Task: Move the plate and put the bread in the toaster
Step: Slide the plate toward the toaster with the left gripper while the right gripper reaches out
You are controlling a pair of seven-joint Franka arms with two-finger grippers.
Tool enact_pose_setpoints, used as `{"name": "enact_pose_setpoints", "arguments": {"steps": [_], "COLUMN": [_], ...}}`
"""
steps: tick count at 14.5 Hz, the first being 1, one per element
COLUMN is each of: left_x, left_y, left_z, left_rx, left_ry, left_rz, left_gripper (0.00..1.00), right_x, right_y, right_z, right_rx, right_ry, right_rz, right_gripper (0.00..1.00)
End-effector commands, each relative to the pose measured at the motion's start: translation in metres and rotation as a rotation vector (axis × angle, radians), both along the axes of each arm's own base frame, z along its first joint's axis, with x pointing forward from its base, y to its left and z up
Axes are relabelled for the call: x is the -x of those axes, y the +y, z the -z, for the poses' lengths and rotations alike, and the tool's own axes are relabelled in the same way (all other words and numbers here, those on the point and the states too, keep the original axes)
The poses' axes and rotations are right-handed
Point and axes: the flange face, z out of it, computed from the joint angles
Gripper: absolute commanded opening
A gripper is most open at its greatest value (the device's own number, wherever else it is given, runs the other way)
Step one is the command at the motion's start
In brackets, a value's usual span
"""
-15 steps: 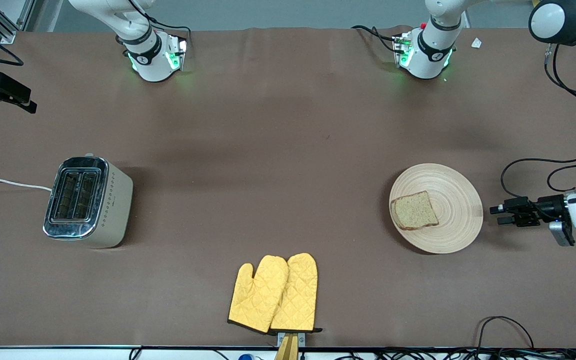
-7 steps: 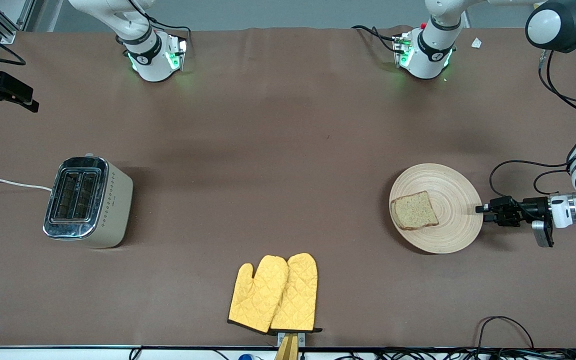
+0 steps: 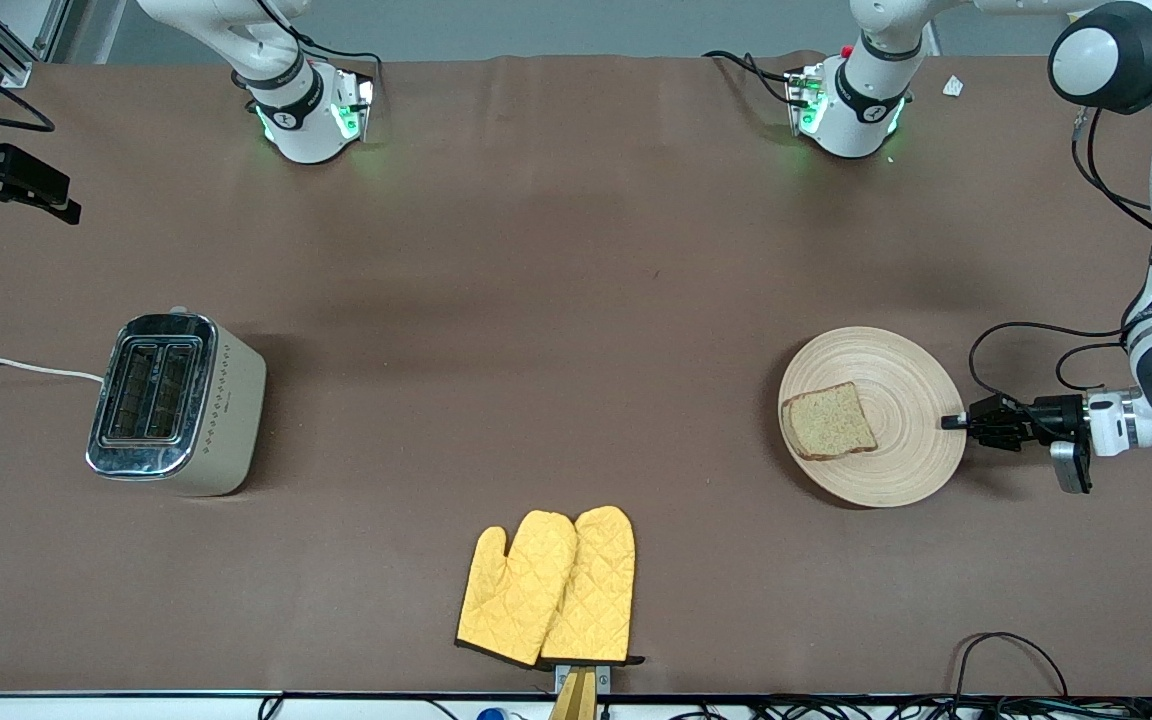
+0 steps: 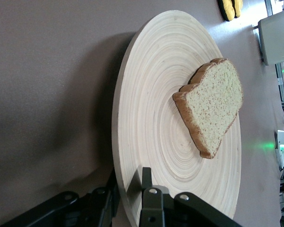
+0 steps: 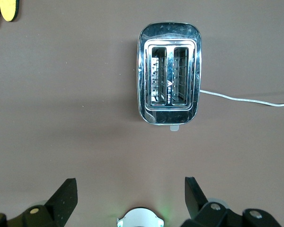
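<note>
While my left pincer, closing, straddles the round tan wooden plate's rim, nothing is moved; brown speckled bread remains untoasted.

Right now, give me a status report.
Left gripper closing, jaws straddling plate rim. Right gripper open, high over toaster. Bread on plate. Mitts clear of path.

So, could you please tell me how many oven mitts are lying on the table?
2. Both yellow mitts lie side by side, overlapping, at the table edge nearest the front camera: one mitt toward the right arm's end, the other mitt beside it. None seems hidden.
</note>
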Motion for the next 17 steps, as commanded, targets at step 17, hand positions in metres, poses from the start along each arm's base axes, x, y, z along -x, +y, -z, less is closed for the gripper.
{"name": "enact_pose_setpoints", "arguments": {"steps": [17], "left_x": [-0.047], "left_y": [-0.26], "left_z": [-0.073], "left_rx": [0.177], "left_ry": [0.235], "left_rz": [0.059], "left_gripper": [0.0], "right_x": [-0.025], "right_y": [0.013], "right_z": [0.059], "right_rx": [-0.015], "right_ry": [0.034], "right_rz": [-0.013], "right_gripper": [1.0]}}
